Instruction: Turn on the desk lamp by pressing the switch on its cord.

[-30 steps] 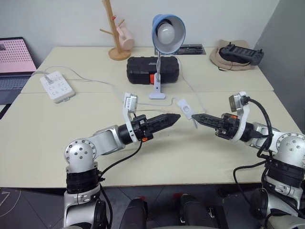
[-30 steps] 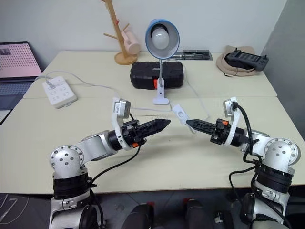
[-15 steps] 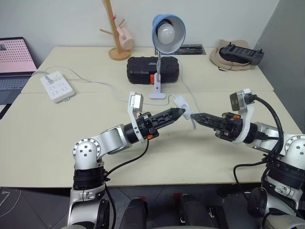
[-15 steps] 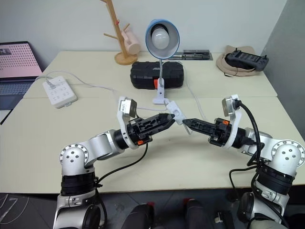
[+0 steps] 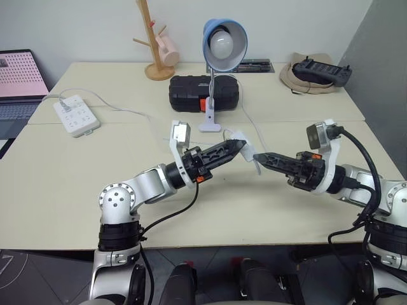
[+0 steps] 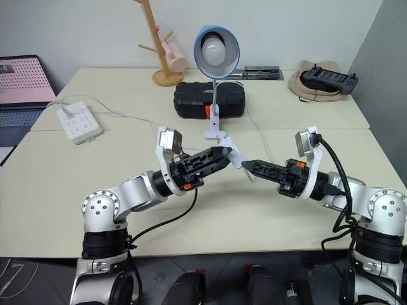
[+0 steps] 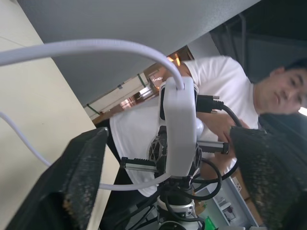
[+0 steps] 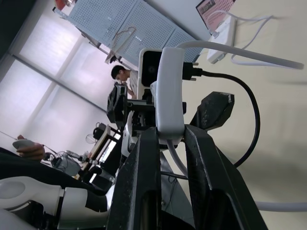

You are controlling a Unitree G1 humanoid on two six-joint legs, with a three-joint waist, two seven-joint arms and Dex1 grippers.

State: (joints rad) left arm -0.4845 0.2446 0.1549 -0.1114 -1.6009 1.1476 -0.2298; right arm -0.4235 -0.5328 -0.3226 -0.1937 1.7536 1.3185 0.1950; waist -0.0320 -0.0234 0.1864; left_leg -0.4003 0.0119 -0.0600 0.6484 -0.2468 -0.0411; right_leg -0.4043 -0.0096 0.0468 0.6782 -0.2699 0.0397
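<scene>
Even, bright indoor light; soft shadows on the cream counter. Wrist views: near black fingers blurred, bright windows glaring upper left in the right one.

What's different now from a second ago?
The left gripper has swung in to the switch from the left, its open fingers now on either side of it. The right gripper, shut on the switch's lower end, has lifted it off the table and carried it slightly leftward. The lamp is unlit as before; the power strip and black case haven't moved.
</scene>
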